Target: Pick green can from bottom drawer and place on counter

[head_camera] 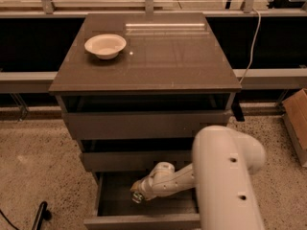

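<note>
Centrally, the counter (163, 66) is sitting as the glossy dark top of the drawer cabinet, overhanging three drawers below it. The robot's white arm (225, 176) is filling the lower right of the view, its thick link standing in front of the cabinet's right side and its slimmer forearm reaching leftwards into the bottom drawer (139, 221), which is standing pulled out beneath the two wider drawers. The top drawer (144, 124) and the middle drawer (129, 160) are each showing a dark gap above their fronts. A white bowl (105, 46) is resting on the counter's rear left part, well apart from the arm. The gripper (138, 194) is hanging low inside the bottom drawer, near its middle, and its grip is standing shut. The green can (136, 198) is appearing only as a small shiny glint right at the gripper's tip, down in that drawer and not on the counter
</note>
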Motion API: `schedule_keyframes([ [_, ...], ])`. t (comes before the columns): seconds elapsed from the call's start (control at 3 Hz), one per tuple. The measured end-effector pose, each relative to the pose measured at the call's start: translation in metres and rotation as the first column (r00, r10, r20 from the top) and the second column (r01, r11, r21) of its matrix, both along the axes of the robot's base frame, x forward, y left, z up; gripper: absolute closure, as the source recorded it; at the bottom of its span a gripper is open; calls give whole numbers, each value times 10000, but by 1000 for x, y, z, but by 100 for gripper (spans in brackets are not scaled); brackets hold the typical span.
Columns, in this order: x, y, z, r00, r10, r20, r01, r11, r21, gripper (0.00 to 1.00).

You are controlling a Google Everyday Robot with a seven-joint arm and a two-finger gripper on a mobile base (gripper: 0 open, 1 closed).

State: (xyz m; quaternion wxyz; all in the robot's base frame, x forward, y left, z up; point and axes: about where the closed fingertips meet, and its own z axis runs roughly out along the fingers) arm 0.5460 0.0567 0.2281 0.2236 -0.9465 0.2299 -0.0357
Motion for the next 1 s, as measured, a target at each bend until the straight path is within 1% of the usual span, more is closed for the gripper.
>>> schedule_keyframes([
  [0.33,-15,15,60,9879,673,1396,-942,9760,1962,100],
  [0.67,-43,7,118,9479,1049,3007,-2087,9177,3380,100],
  [1.0,-75,-14,169,8943,955,4371,-2976,8564,4218,100],
])
